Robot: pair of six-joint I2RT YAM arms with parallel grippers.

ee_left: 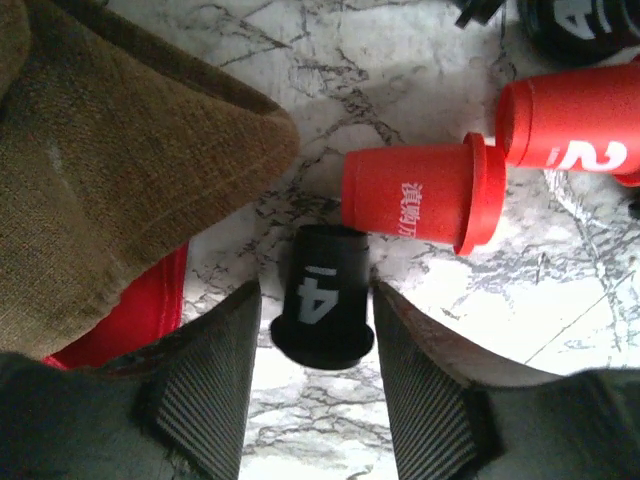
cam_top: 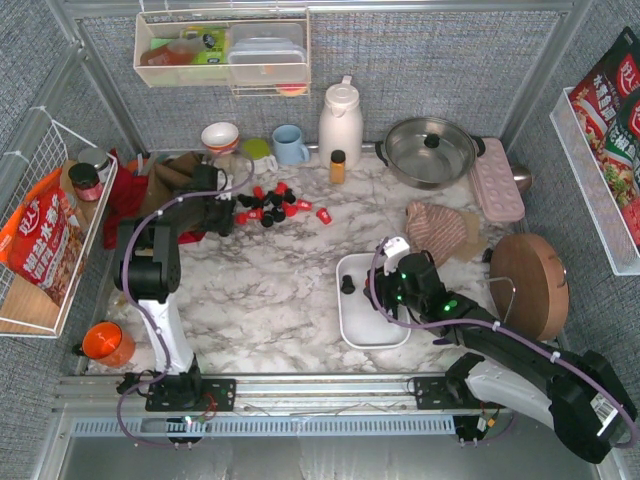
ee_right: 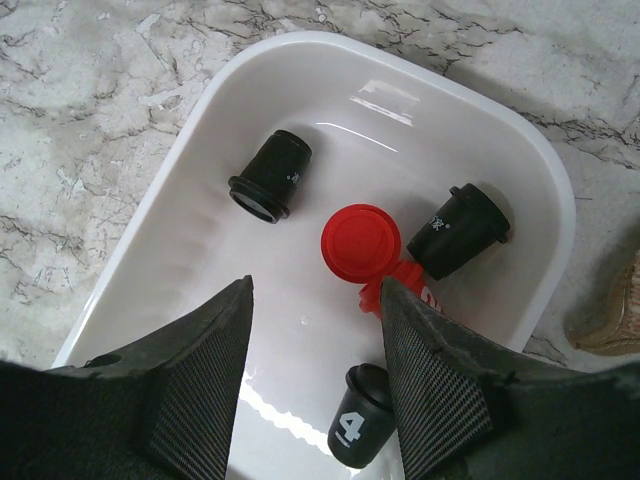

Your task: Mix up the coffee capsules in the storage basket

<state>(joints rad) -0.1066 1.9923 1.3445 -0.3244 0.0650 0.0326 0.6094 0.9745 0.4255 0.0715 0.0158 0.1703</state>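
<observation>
Red/blk capsules [cam_top: 270,208] mostly outside white basket [ee_right: 330,75], few inside.

Capsules [cam_top: 272,210] behind & L of basket [cam_top: 365,325], few inside

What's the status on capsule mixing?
Left claw straddles black capsule, grip unclear. Right claw open, empty, above basket; few capsules inside. Brown cloth close alongside.

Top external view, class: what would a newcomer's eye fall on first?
A scatter of red and black coffee capsules lies on the marble table beside the left gripper, which straddles a black one. Nearer, the white storage basket holds a few under the right gripper.
</observation>
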